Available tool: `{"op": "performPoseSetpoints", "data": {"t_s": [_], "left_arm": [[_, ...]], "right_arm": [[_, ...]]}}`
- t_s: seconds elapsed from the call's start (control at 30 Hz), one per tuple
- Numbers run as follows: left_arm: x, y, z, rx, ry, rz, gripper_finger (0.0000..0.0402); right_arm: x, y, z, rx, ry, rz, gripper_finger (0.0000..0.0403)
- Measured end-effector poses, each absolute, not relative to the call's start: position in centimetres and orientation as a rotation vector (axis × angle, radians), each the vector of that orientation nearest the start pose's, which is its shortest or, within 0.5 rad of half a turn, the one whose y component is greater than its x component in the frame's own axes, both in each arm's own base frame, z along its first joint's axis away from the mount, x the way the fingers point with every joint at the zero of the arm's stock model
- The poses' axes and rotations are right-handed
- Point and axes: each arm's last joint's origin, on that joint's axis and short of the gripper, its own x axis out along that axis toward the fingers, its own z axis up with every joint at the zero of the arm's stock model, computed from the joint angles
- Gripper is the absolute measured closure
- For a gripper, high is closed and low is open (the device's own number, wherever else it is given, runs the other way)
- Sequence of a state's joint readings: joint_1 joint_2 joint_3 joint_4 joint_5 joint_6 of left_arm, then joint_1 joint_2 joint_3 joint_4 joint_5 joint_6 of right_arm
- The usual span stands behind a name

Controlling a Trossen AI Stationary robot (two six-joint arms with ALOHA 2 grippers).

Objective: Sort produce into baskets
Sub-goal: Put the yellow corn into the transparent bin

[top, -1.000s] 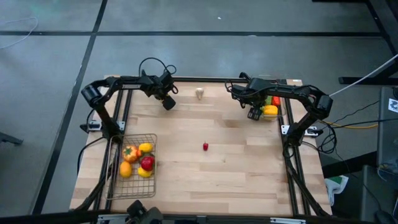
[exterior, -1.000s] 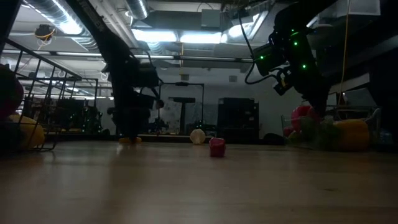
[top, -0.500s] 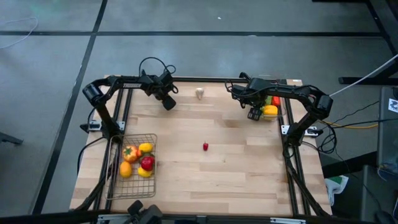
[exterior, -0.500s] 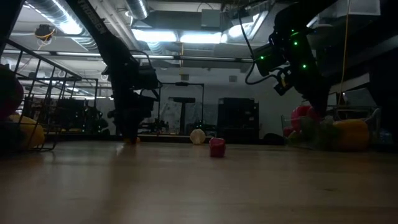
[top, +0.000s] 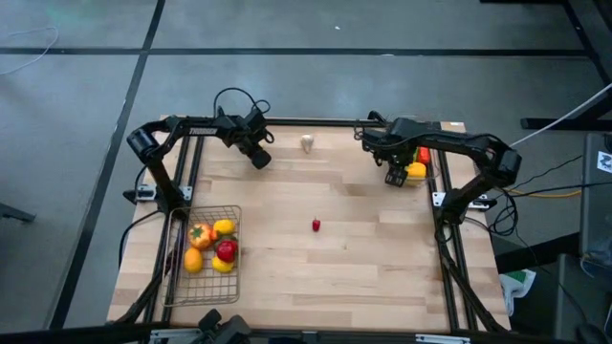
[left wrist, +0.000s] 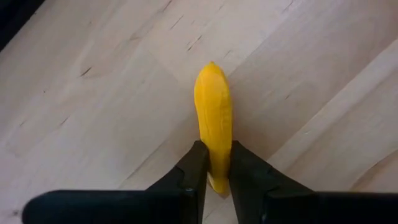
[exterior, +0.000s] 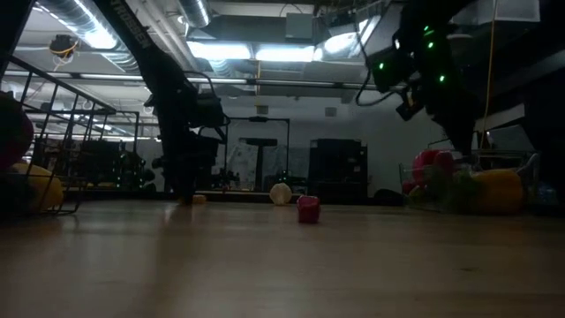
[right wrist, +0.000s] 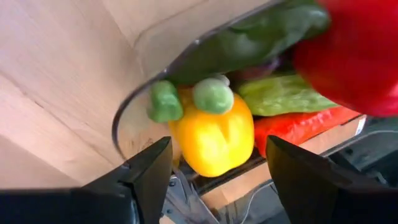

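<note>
The right gripper (top: 393,178) has drifted right over the clear bin (right wrist: 134,93), fingers spread and empty, a yellow pepper (right wrist: 212,137) inside. The left gripper (left wrist: 212,167) pinches a yellow piece (left wrist: 213,121) on the surface's left; basket delivery likely follows.

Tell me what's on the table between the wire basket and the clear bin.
Only a small red piece and a whitish bulb lie between wire basket and clear bin in the high view; otherwise bare wood.

wire-mesh basket (top: 232,212) holding apple, orange, lemons (top: 193,260)
</note>
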State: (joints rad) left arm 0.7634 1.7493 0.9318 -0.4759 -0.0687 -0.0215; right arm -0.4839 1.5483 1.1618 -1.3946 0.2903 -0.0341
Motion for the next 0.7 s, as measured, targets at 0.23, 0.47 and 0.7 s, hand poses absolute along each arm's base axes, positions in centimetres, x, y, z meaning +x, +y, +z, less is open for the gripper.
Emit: {"op": "performPoseSetpoints", "data": {"t_s": [0.23,0.47,0.7], "left_arm": [[22.5,20.4,13.9,-0.452,1.210,0.689,0.0341],[24.1,19.1,14.8,-0.434,1.127,0.604,0.0350],[25.9,17.1,15.0,-0.467,1.081,0.481,0.0343]], "right_arm": [[20.4,-11.2,26.8,0.220,1.523,-0.489,0.0146],[22.1,-11.5,28.4,0.274,1.172,-0.381,0.0146],[24.7,-12.2,28.9,0.310,0.921,-0.218,0.0146]]}}
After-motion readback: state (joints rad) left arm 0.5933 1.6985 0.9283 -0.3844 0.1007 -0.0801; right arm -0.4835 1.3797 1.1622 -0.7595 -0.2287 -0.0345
